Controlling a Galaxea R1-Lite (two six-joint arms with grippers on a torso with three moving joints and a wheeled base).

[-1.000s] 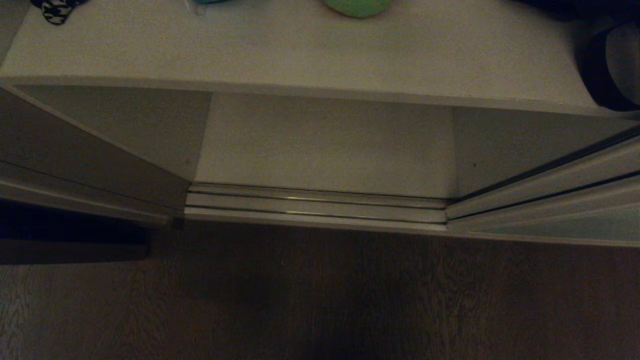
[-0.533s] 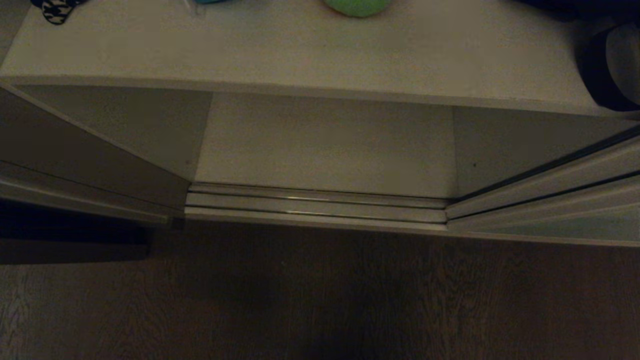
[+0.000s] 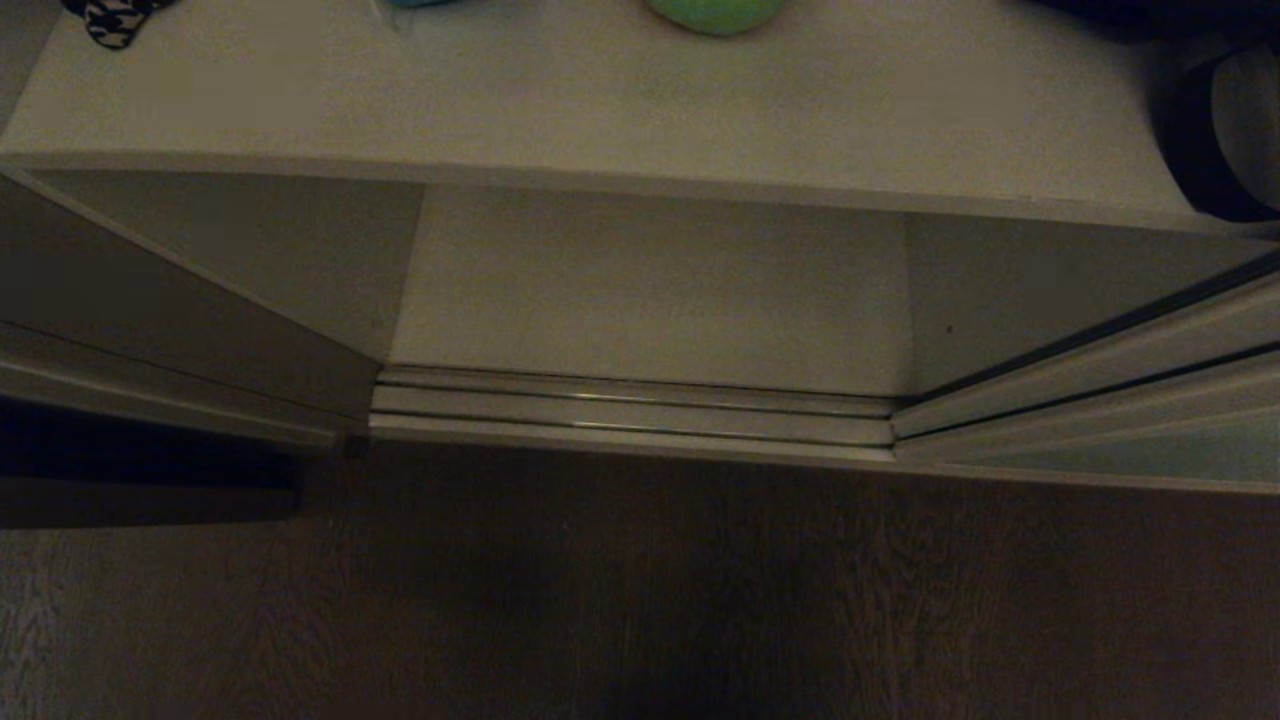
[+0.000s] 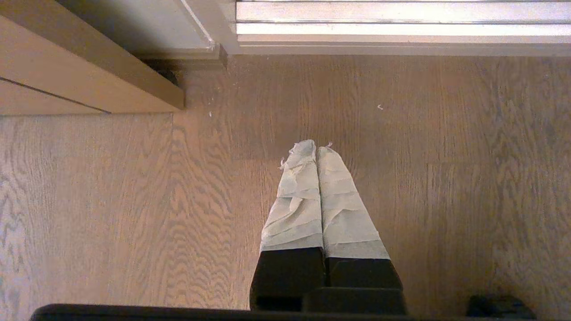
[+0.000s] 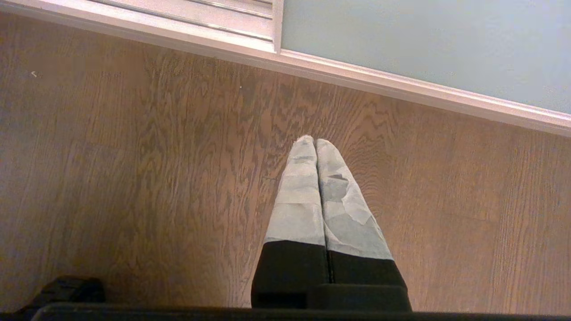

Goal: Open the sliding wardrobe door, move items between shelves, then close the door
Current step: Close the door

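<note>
A: Where are the tools sitting right now?

B: The left tool (image 4: 316,149) is hanging over the wood floor (image 4: 111,214), its taped fingers pressed together and gripping nothing. The right tool (image 5: 315,141) is doing the same, fingers touching, nothing between them. Both are pointing mostly forward, tilted a little down, well short of the wardrobe, which looks like a parked pose rather than a reach.

A: And the door?

B: The sliding wardrobe door (image 5: 424,49) is standing off to the robot's right, its pale panel and silvery frame resting on the floor rail (image 3: 630,415), so the opening in front is lying exposed. That is probably why the arms are waiting low: the way in is already open.

A: The items?

B: The green toy (image 3: 715,12) is lying on the upper shelf (image 3: 600,100), half cut off by the head view's edge. A sliver of teal (image 3: 415,3) is showing near it, possibly the second toy, but I'm hedging there. The lower shelf (image 3: 650,290) is showing only bare board.

A: Any labels or writing?

B: None that I'm managing to read.
</note>
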